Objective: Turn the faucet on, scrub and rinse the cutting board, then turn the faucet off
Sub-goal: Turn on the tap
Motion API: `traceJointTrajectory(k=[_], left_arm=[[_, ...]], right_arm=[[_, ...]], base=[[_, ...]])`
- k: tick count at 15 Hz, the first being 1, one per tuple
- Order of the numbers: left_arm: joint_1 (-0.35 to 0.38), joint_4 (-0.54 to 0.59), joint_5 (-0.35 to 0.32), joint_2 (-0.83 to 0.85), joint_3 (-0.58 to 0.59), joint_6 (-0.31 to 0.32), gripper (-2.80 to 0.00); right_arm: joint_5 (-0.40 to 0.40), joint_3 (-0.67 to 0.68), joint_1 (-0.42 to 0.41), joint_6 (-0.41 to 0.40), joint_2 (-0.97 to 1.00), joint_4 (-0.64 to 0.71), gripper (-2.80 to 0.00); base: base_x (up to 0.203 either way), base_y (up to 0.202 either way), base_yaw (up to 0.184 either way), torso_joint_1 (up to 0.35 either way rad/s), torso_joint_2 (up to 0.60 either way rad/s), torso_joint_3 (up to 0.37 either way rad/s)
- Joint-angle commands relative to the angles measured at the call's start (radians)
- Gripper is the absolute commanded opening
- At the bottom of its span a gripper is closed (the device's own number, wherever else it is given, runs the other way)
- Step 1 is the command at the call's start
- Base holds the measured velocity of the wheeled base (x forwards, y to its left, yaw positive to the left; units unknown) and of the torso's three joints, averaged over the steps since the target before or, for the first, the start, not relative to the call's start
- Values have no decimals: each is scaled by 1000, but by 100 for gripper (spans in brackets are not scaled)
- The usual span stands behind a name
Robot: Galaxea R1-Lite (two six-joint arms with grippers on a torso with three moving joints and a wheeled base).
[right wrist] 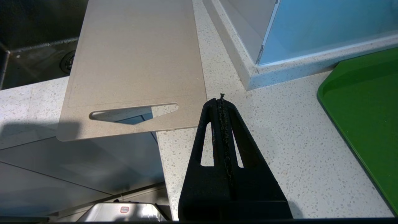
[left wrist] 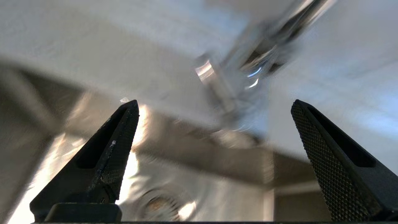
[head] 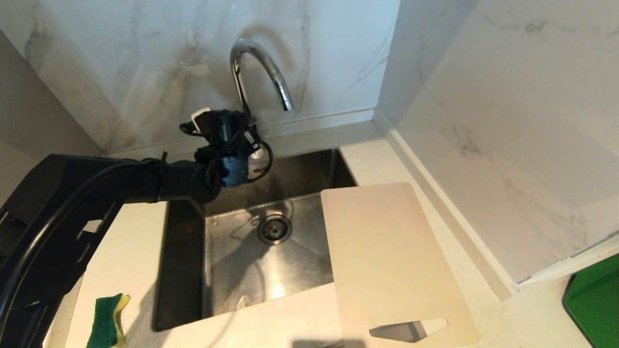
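Honestly, barely started: no water runs and the cutting board point(head: 387, 251) lies dry across the sink's point(head: 242, 270) right edge and the tabletop point(head: 508, 319), untouched. The faucet point(head: 261, 72) stands just past my left hand point(left wrist: 214, 124), which gapes wide, empty. Sponge point(head: 107, 320) sits unused.

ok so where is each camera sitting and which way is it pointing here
Head view: high on the robot, facing forward and down at the sink, faucet and cutting board; the left arm reaches toward the faucet base.
Left wrist view: behind the open left hand, facing the faucet base.
Right wrist view: behind the shut right hand, facing the counter beside the board.
Shared: head and right wrist views both show the board's handle slot.
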Motion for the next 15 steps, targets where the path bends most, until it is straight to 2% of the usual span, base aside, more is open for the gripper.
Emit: traceJointTrajectory(k=[1, 8, 11, 15], left_arm=[[0, -61, 6, 21, -1, -1, 0], [12, -117, 30, 43, -5, -4, 0], [16, -132, 81, 58, -5, 5, 0], [26, -143, 105, 76, -5, 23, 0]], right_arm=[[0, 0, 0, 0, 0, -1, -280], [0, 0, 0, 0, 0, -1, -280], [0, 0, 0, 0, 0, -1, -280], [0, 0, 0, 0, 0, -1, -280]], base=[[0, 0, 0, 0, 0, 0], [0, 0, 0, 0, 0, 0], [0, 0, 0, 0, 0, 0], [0, 0, 0, 0, 0, 0]])
